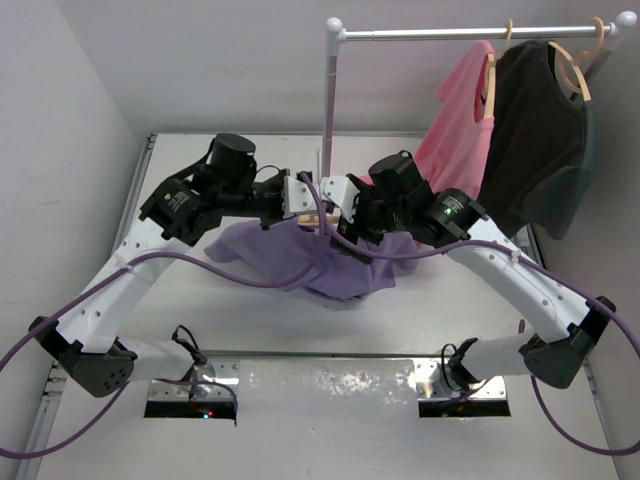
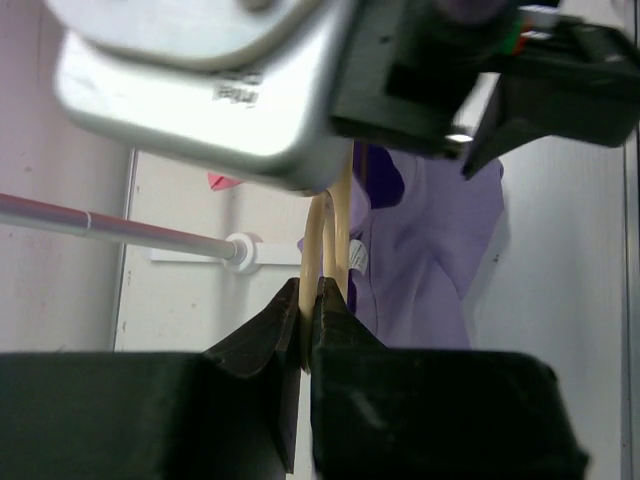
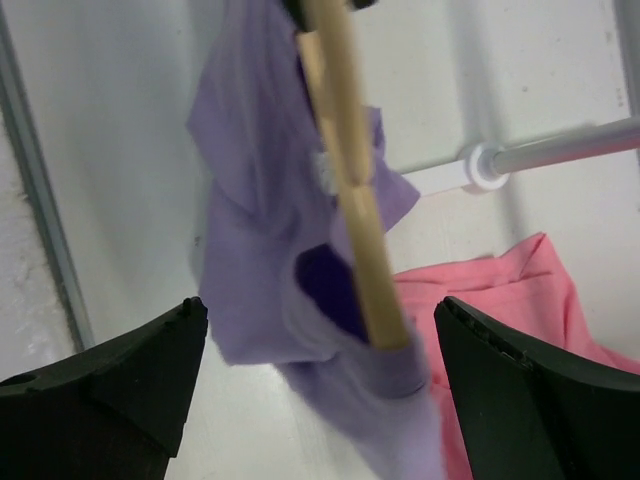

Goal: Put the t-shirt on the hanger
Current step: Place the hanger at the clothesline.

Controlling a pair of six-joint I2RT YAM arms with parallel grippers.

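Note:
The lavender t-shirt (image 1: 300, 262) hangs bunched over the table between both arms. The tan wooden hanger (image 1: 320, 218) is held above it. In the left wrist view my left gripper (image 2: 308, 300) is shut on the hanger (image 2: 322, 240), with the t-shirt (image 2: 430, 250) hanging just behind it. In the right wrist view my right gripper (image 3: 320, 305) stands wide open with nothing gripped. One arm of the hanger (image 3: 350, 170) runs down into an opening of the t-shirt (image 3: 250, 250), between the spread fingers (image 3: 150, 370). In the top view the right gripper (image 1: 352, 215) sits close beside the left gripper (image 1: 300, 198).
A clothes rack stands at the back, with a white pole (image 1: 329, 100) and a top rod (image 1: 470, 32). On it hang a pink shirt (image 1: 455, 120) and a black shirt (image 1: 540, 140), each on a wooden hanger. A wall runs along the left side.

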